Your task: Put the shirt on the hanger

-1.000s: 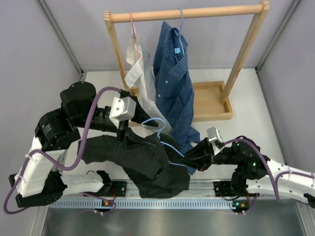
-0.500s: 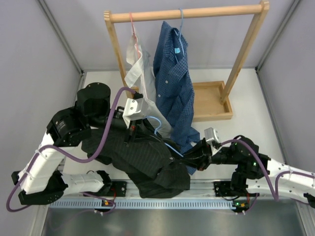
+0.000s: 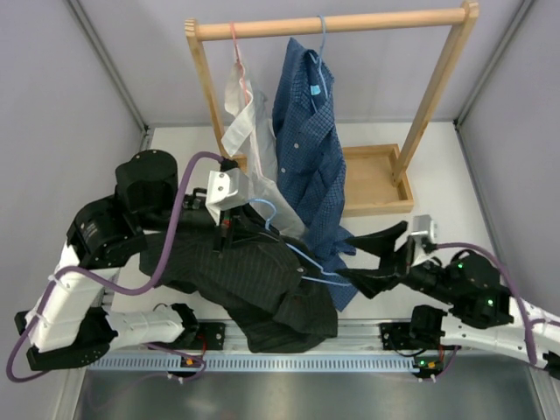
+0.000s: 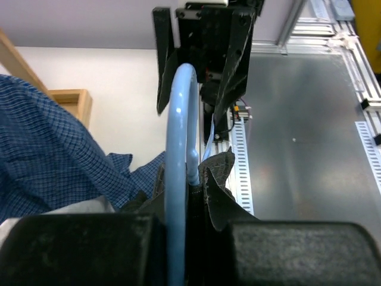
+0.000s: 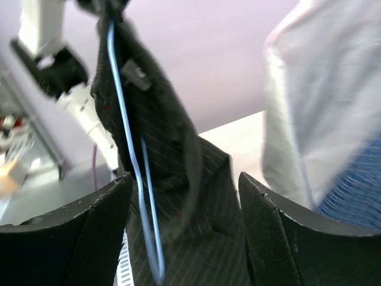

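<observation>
While the left fingers (image 3: 225, 229) are clamped shut on the hook of the hanger (image 4: 177, 149), with dark cloth bunched against it, the right fingers (image 3: 386, 236) stand spread wide at about 4 o'clock above the surface (image 3: 437, 175), with nothing between them. From above, the shirt (image 3: 254, 280) sags in a heap from the left fingers near the middle down toward 6 o'clock. Its lower end lies over the metal rail (image 3: 131, 360) at the near edge. One thin blue arm of the hanger comes out of the cloth and runs toward 4 o'clock, ending near the lower right finger; whether they touch I cannot tell. At 12 o'clock a wooden rack (image 3: 332, 24) carries a blue checked shirt (image 3: 306, 149) and a white garment (image 3: 243, 131).
</observation>
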